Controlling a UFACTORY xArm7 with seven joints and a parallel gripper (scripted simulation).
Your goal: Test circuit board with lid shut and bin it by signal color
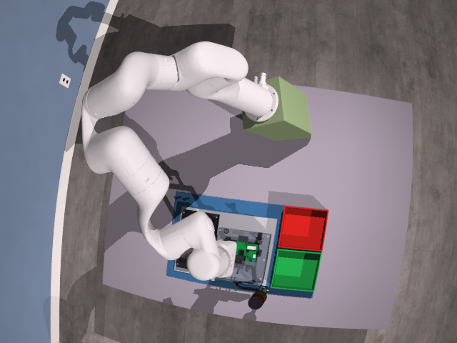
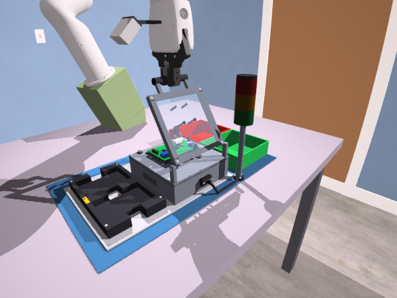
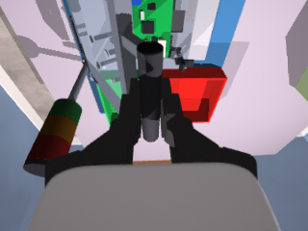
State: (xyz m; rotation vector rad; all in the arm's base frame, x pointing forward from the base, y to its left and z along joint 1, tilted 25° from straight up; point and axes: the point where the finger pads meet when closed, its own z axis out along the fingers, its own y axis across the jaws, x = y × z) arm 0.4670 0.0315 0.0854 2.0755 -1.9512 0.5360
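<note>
The green circuit board [image 2: 166,150] lies face up on the plate of the grey tester [image 2: 177,171]; it also shows from above [image 1: 246,251] and in the wrist view [image 3: 155,19]. The clear lid [image 2: 182,123] stands partly open, tilted over the board. My gripper [image 2: 169,78] is shut on the lid's dark round handle [image 3: 149,91] at the lid's raised top edge. The signal tower [image 2: 245,100] beside the tester shows no lit lamp. The black tray [image 2: 111,195] has both pockets empty.
The red bin [image 1: 303,228] and the green bin [image 1: 295,269] stand side by side past the tester on the blue mat [image 2: 96,250]. The arm's green base block [image 2: 110,99] stands at the back. The table's edge runs close to the signal tower.
</note>
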